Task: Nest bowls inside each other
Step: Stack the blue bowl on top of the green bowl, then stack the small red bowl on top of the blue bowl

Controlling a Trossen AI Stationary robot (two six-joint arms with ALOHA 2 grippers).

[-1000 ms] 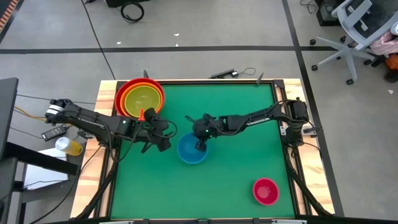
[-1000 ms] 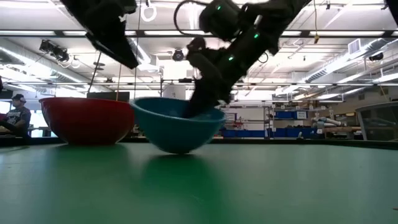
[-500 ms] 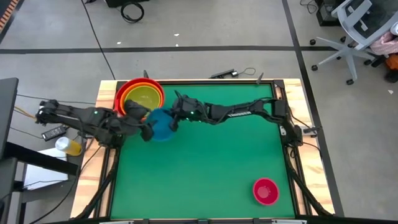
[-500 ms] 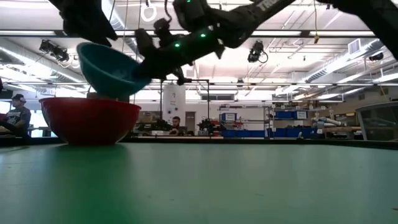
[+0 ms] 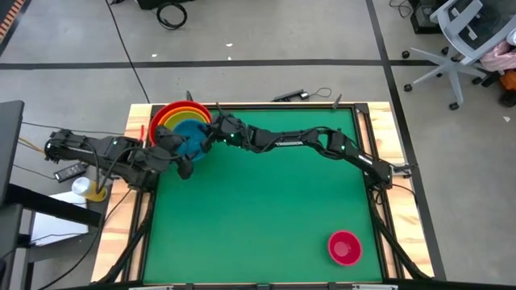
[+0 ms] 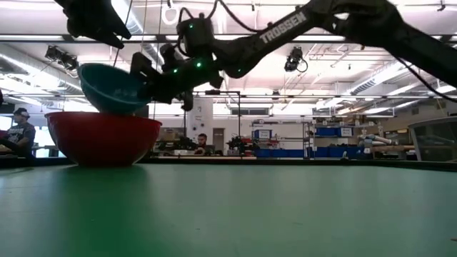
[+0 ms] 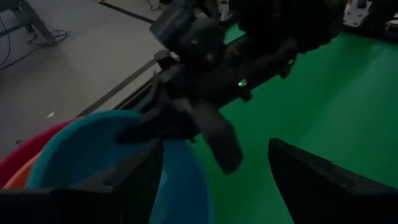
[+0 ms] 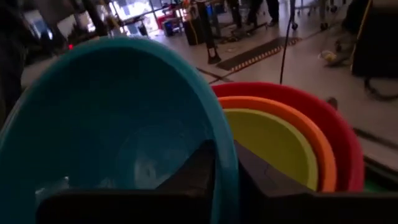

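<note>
The blue bowl (image 5: 189, 137) hangs over the stack of red (image 5: 159, 121), orange (image 8: 292, 124) and yellow (image 8: 273, 146) bowls at the table's far left. In the low view the blue bowl (image 6: 113, 87) sits just above the red bowl's rim (image 6: 103, 120). My right gripper (image 5: 210, 134) is shut on it. My left gripper (image 5: 182, 158) stands open on the near left side of the stack, holding nothing, its fingers (image 7: 311, 180) apart. The pink bowl (image 5: 344, 247) rests on its base at the near right. My right gripper holds the blue bowl's rim (image 8: 227, 155) on the side facing the table's right, one finger (image 8: 193, 171) inside the bowl and one (image 8: 264, 183) outside. The fingers reach in about level from the right. The bowl is open side up; I cannot tell whether it touches the yellow bowl.
Green mat (image 5: 274, 209) stretches between the stack and the pink bowl. Cables and a small tool (image 5: 290, 96) lie past the far edge. A yellow cup (image 5: 90, 190) stands off the table's left side.
My right gripper has lifted the blue bowl off the mat at mid-table and carried it toward the far left, over the stack, tipping from pointing down to nearly level. My left gripper has drawn back toward the left edge and risen a little.
</note>
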